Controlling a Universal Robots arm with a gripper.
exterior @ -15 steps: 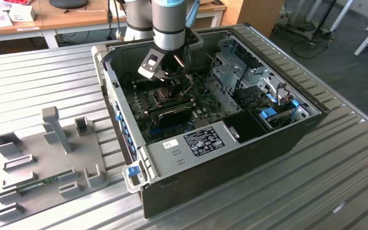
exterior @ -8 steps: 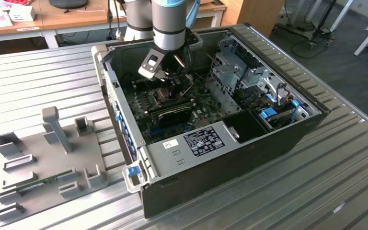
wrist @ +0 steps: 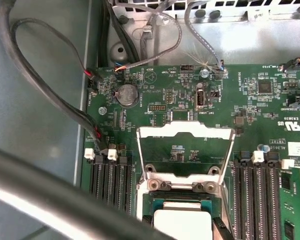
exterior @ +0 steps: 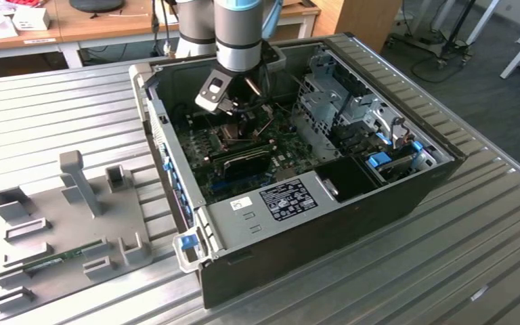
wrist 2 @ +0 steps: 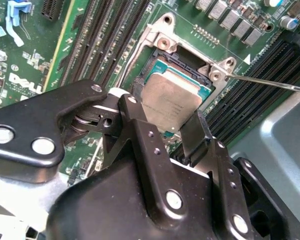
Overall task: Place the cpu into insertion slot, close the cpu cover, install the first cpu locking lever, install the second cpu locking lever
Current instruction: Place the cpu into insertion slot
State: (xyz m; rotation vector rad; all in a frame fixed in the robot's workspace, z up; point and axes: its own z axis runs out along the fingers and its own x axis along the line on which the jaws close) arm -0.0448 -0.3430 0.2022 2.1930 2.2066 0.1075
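Inside the open computer case, my gripper (exterior: 235, 110) reaches down to the green motherboard (exterior: 278, 145). In the second wrist view the gripper (wrist 2: 165, 126) is shut on the cpu (wrist 2: 172, 97), a grey-topped square chip with one black finger (wrist 2: 132, 117) on each side. The chip sits slightly tilted right over the dark insertion slot (wrist 2: 176, 59). In the first wrist view the cpu cover (wrist: 185, 132) is swung open, away from the slot (wrist: 151, 200), with the cpu (wrist: 182, 222) just beyond its hinge. A thin metal locking lever (wrist 2: 272, 82) sticks out beside the socket.
Long black memory slots (wrist 2: 105, 40) flank the socket on both sides. Cables (wrist: 45, 95) run along the case wall. A drive cage (exterior: 351, 108) fills the exterior view's right of the case. A grey fixture (exterior: 70, 217) lies on the slatted table.
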